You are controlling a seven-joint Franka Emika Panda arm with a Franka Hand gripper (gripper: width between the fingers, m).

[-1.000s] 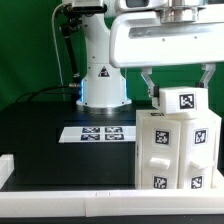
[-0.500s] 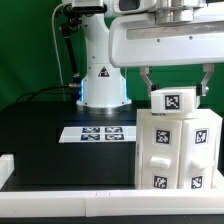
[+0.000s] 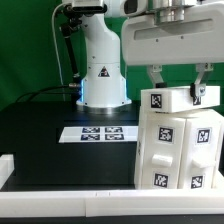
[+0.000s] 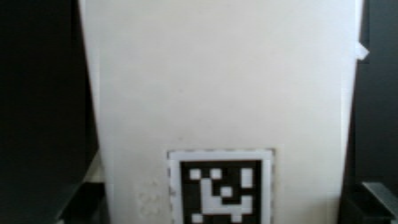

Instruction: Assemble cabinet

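- White plastic fills the exterior view's right: the cabinet (image 3: 180,145) stands upright on the black table (image 3: 45,135), close to the near white rail (image 3: 70,205), its tagged faces toward the camera.
- Change: a second ago the tagged top piece (image 3: 172,100) sat level on the cabinet with the gripper (image 3: 178,82) straddling it. Now the wrist has turned in place and the piece has turned with it, still level.
- The gripper's two dark fingers (image 3: 155,75) stand on either side of that piece. They appear pressed against it, pinching it, though actual contact is hard to confirm.
- My reading: the arm is seating or adjusting the top piece on the body, so the build seems far along, with this part lying flat but still being turned.
- The wrist view shows only a white panel (image 4: 214,100) very close, with one tag (image 4: 222,185) low on it; the fingertips show only as dark blurs at the corners.
- Containers: the cabinet body is the only box here. Its inside is hidden from both views, so I cannot tell what it holds.
- The marker board (image 3: 100,132) lies flat beside the robot base (image 3: 103,80), apart from the cabinet.
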